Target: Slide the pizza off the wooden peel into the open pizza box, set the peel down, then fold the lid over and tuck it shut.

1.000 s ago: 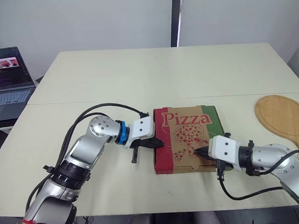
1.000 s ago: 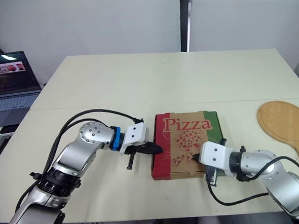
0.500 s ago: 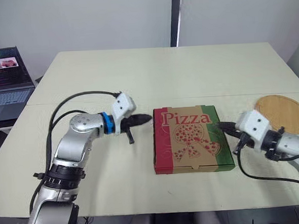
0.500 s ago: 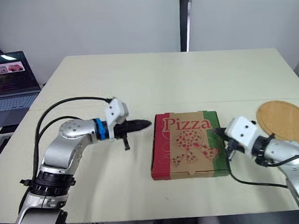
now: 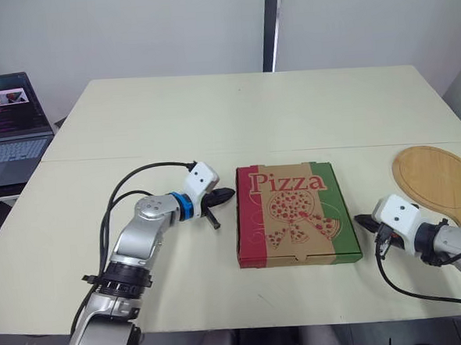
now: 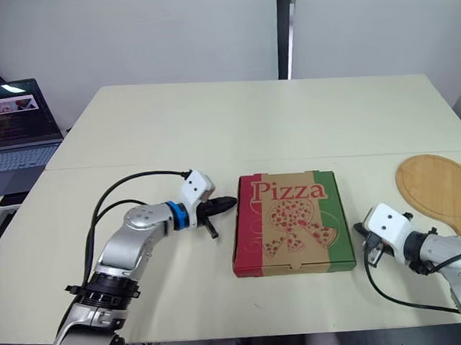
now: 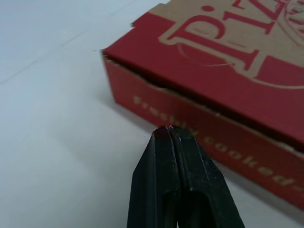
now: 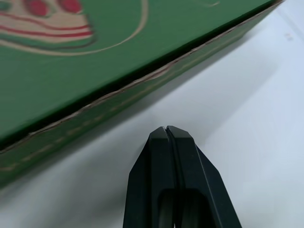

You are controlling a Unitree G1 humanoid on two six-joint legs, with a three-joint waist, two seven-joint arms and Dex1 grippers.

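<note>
The left gripper has its two black fingers pressed tight together, with nothing between them. Its tip is just beside the red side of the pizza box, at about 10 o'clock from the box's middle. It does not seem to touch the box. The left wrist view shows a thin dark gap under the lid edge there.

The right gripper is pinched tight too and holds nothing. It is just off the green side of the box, at about 4 o'clock. The right wrist view shows a dark crack under the lid on this side as well, so I cannot tell if the lid is tucked in all the way.

The box lies flat on the worktop with its lid down. The pizza is hidden inside.

The wooden peel lies flat on the worktop at about 2 o'clock from the box, well apart from it. Its handle is partly hidden behind the right arm.

A laptop is at far 10 o'clock, cut off by the picture's edge.
</note>
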